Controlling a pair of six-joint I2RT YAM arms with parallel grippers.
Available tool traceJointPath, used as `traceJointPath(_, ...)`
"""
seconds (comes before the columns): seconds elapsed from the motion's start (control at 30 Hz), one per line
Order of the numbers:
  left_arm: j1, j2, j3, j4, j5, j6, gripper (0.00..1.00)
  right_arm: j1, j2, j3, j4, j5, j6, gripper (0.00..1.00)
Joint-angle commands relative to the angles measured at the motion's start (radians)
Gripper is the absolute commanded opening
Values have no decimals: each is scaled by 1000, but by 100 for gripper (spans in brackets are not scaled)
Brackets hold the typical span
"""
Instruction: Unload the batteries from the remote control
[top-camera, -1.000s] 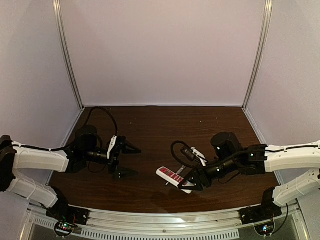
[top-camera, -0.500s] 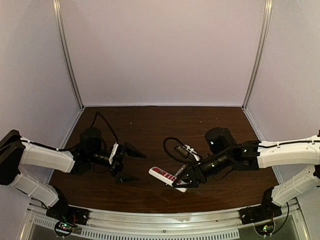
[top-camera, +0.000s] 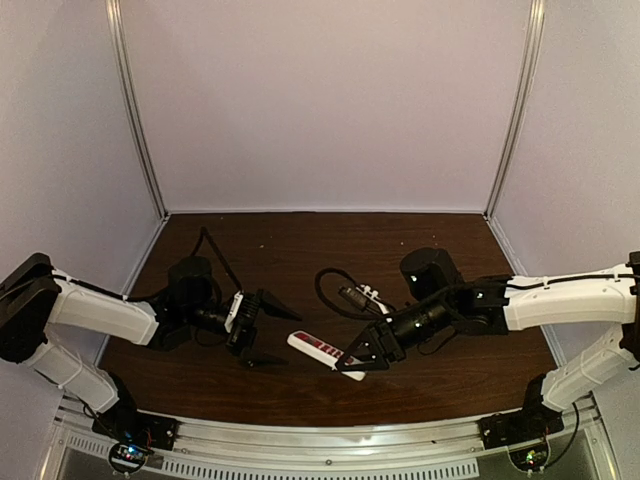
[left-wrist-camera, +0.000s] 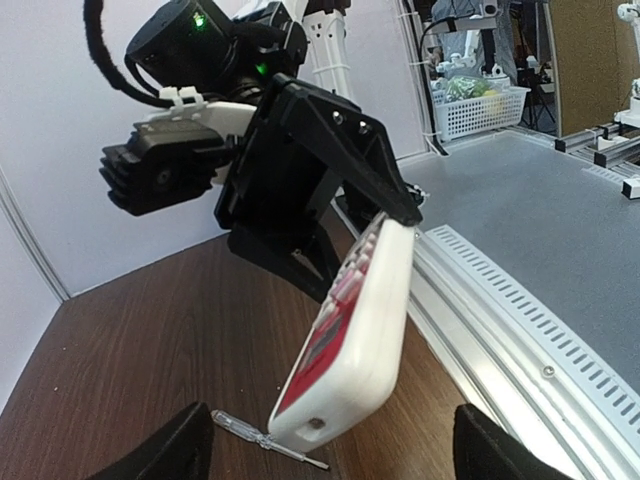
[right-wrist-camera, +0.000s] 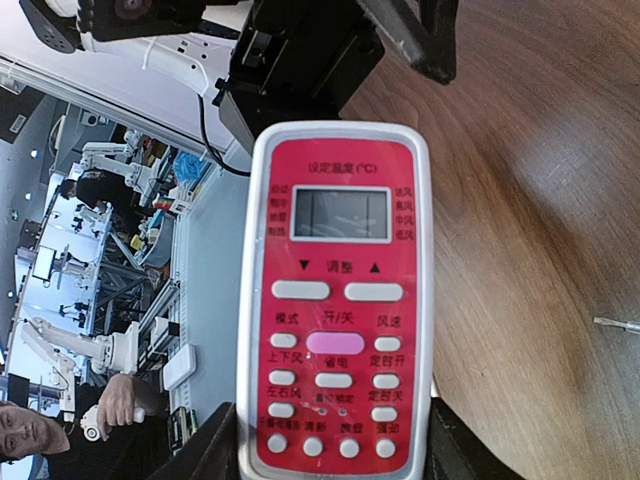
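Red-faced, our remote (top-camera: 320, 349) had slid left — held up off the table (top-camera: 300, 250), one end pinched in our right hand (top-camera: 358, 362). Our left hand (top-camera: 283, 338), empty and wide, had crept close — ready to help. No batteries showed.

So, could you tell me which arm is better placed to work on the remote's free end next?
Left. The left gripper is open and empty, facing the free end of the remote control; the right gripper is busy holding it up.
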Motion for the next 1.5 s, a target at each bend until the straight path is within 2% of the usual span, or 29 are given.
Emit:
traceJointPath(0.0,-29,11,29,46,-19,36,83,-7,10,37,20,-23,-2,28)
traceJointPath(0.47,-100,48,2,158,-121,63,69,-6,48,25,89,-58,38,28)
traceJointPath(0.9,-159,56,8,136,-173,122,56,-7,65,49,92,-78,40,28)
traceJointPath(1.47,-204,67,23,112,-220,157,29,-6,43,43,95,-86,46,28)
